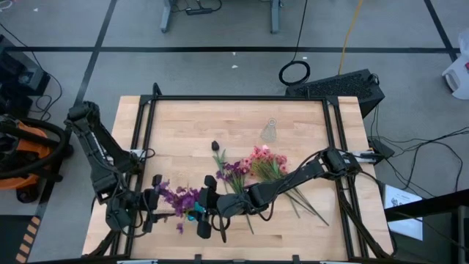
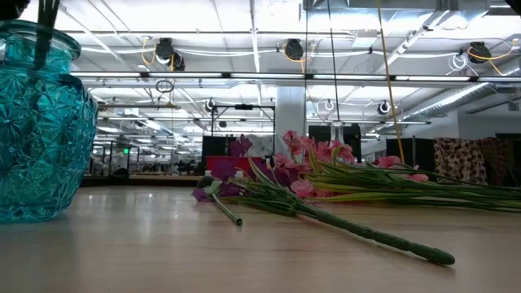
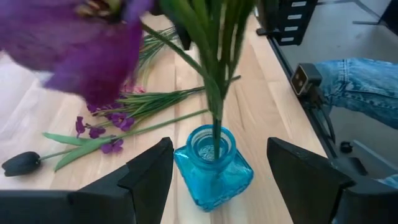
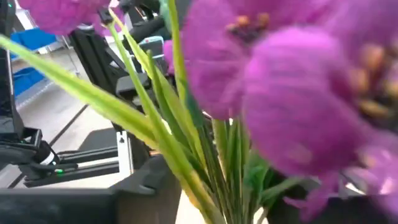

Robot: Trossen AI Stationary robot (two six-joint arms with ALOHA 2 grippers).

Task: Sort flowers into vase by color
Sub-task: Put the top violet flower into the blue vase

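A teal glass vase (image 3: 213, 167) stands near the table's near edge (image 1: 193, 215) and holds purple flowers (image 1: 179, 198) by their green stems (image 3: 214, 93). My left gripper (image 3: 219, 144) is open, one finger on either side of the vase with a gap showing. My right gripper (image 1: 207, 207) comes in from the right, open, its fingers flanking the stems (image 4: 205, 155) under the blossoms (image 4: 298, 106). Pink flowers (image 1: 264, 161), a purple spray (image 1: 231, 170) and a dark bud (image 1: 215, 145) lie flat on the table. A clear vase (image 1: 270, 132) stands farther back.
In the low view, the teal vase (image 2: 37, 122) fills the left side and long stems (image 2: 366, 232) run across the middle of the table. Black rails (image 1: 146, 132) edge the table on the left and right. A person's jeans-clad leg (image 3: 360, 87) shows beyond the table edge.
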